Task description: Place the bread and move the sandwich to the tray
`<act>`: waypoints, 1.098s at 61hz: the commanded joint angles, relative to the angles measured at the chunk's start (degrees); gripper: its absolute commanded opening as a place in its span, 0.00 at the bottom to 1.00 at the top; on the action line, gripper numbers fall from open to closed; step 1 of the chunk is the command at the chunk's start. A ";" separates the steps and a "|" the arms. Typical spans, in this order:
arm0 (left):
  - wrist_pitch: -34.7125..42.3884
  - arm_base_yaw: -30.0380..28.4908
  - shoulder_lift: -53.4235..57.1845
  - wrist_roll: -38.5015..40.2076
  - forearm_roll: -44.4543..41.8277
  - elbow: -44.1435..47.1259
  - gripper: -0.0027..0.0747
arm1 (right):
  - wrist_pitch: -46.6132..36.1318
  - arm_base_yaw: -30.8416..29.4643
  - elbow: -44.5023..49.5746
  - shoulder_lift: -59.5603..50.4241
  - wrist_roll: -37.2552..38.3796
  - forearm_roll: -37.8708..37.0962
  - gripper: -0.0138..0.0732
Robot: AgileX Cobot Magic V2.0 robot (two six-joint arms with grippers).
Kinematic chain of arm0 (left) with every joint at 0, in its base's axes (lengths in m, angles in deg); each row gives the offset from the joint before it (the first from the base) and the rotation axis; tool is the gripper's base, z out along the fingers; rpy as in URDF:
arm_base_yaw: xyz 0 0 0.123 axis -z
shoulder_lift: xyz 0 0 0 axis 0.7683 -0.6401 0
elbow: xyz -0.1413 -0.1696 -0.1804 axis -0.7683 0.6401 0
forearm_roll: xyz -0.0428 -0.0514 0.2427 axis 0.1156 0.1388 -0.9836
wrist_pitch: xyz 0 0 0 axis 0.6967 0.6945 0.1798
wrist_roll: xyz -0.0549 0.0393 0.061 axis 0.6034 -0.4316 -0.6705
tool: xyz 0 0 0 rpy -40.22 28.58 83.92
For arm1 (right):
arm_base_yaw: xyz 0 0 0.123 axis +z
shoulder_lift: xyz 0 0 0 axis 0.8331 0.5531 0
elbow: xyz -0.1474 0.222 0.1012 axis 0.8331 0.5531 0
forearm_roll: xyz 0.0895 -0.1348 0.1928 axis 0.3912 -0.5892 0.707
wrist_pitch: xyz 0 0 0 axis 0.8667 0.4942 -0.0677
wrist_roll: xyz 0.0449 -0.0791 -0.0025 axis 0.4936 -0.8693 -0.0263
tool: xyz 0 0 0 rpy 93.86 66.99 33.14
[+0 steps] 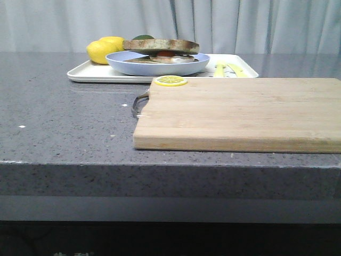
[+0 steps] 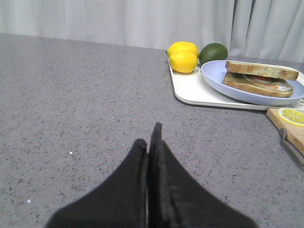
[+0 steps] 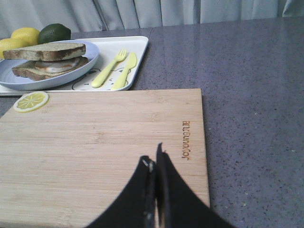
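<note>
The sandwich [image 1: 169, 52] lies on a round pale-blue plate [image 1: 128, 63] that stands on the white tray [image 1: 85, 72] at the back. A plain bread slice [image 1: 160, 45] lies on top as its upper layer, over egg and a red filling. The stack also shows in the left wrist view [image 2: 259, 79] and the right wrist view [image 3: 47, 59]. Yellow utensils [image 3: 114, 70] lie on the tray beside the plate. My left gripper [image 2: 151, 137] is shut and empty over bare counter, well short of the tray. My right gripper [image 3: 154, 156] is shut and empty over the wooden cutting board [image 3: 104, 142].
The large wooden cutting board [image 1: 240, 112] lies in front of the tray, a lemon slice [image 1: 171, 80] on its far left corner and a metal handle [image 1: 139, 101] on its left end. Two lemons [image 1: 104, 49] and a green avocado [image 2: 213, 52] sit at the tray's far left.
</note>
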 commanded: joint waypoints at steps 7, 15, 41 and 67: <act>5.59 -1.49 7.89 0.53 0.41 5.94 0.01 | -4.44 -0.10 -1.51 0.36 -0.03 0.44 0.09; 6.29 -2.02 12.41 0.53 0.41 9.71 0.01 | -4.44 -0.10 -1.51 0.36 -0.03 0.44 0.09; 9.75 -2.15 12.23 0.53 0.41 14.59 0.01 | -4.36 -0.10 -1.51 0.41 -0.03 0.44 0.09; 9.75 -2.15 12.23 0.53 0.41 14.59 0.01 | -4.36 -0.10 -1.51 0.41 -0.03 0.44 0.09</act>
